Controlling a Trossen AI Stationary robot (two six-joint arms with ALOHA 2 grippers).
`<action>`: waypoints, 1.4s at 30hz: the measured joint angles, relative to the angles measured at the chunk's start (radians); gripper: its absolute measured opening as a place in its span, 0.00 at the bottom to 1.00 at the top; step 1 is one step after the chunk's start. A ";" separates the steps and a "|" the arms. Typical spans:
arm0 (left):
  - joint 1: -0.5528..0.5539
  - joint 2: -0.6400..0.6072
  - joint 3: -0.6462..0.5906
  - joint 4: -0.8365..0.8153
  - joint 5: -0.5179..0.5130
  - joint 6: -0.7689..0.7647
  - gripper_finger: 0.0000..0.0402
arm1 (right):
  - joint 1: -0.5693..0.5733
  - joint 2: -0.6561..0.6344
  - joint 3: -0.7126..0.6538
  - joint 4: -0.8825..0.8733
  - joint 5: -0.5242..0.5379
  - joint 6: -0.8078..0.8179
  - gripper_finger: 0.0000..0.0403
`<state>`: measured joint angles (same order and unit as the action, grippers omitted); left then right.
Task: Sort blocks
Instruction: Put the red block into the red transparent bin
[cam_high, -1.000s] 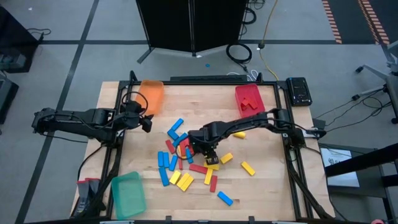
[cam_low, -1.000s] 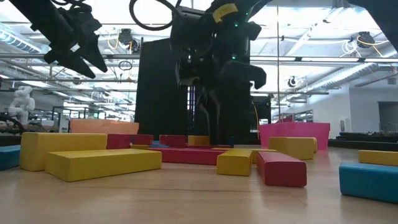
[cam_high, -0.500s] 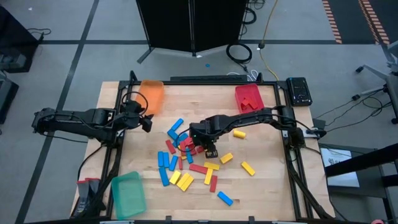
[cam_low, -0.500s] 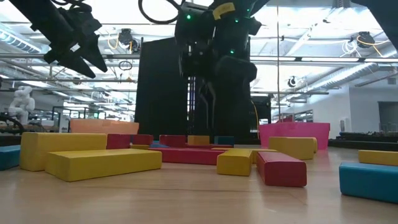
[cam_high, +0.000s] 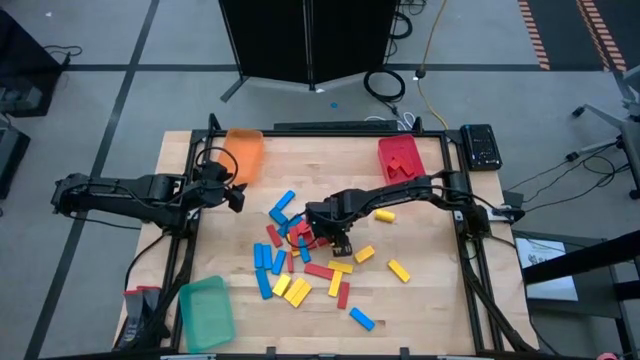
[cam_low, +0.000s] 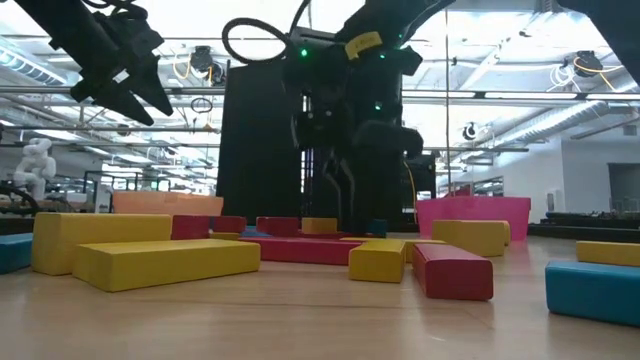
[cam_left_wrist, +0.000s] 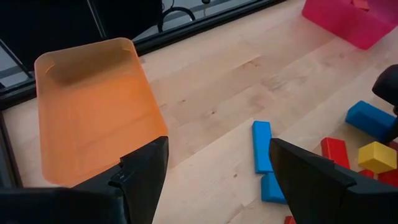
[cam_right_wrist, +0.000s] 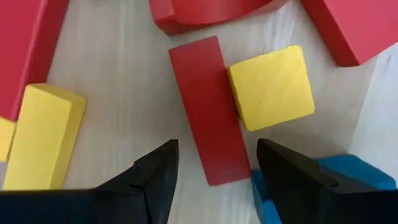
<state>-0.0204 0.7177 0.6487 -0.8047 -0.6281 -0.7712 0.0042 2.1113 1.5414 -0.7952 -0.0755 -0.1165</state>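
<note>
Red, blue and yellow blocks (cam_high: 300, 262) lie scattered flat on the wooden table's middle. My right gripper (cam_high: 337, 243) hangs over this pile, pointing down, open. In its wrist view the gripper (cam_right_wrist: 214, 180) has one finger on each side of a red block (cam_right_wrist: 207, 112), above it, with nothing between the fingers. That block lies flat, long side against a yellow block (cam_right_wrist: 271, 87). My left gripper (cam_high: 238, 198) waits open in the air at the table's left, near the orange tray (cam_left_wrist: 93, 106).
The orange tray (cam_high: 244, 153) stands at the far left, a red tray (cam_high: 400, 158) at the far right and a green tray (cam_high: 206, 312) at the near left corner. A black device (cam_high: 481, 145) sits beyond the far right corner. Bare wood lies right of the pile.
My right gripper has shifted slightly toward the table's far edge above the pile, with its fingers still apart. No block has moved.
</note>
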 joint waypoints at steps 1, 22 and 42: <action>0.000 0.000 0.000 0.000 0.000 0.000 0.71 | -0.001 0.000 0.000 0.008 -0.001 0.000 0.54; 0.000 0.000 0.000 -0.012 -0.003 0.000 0.71 | -0.003 0.034 0.003 0.021 0.004 0.027 0.21; 0.000 0.000 0.000 -0.016 -0.005 0.001 0.71 | -0.044 -0.347 0.000 -0.066 0.129 0.150 0.20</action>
<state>-0.0200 0.7177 0.6487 -0.8204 -0.6327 -0.7704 -0.0399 1.7639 1.5414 -0.8614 0.0536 0.0338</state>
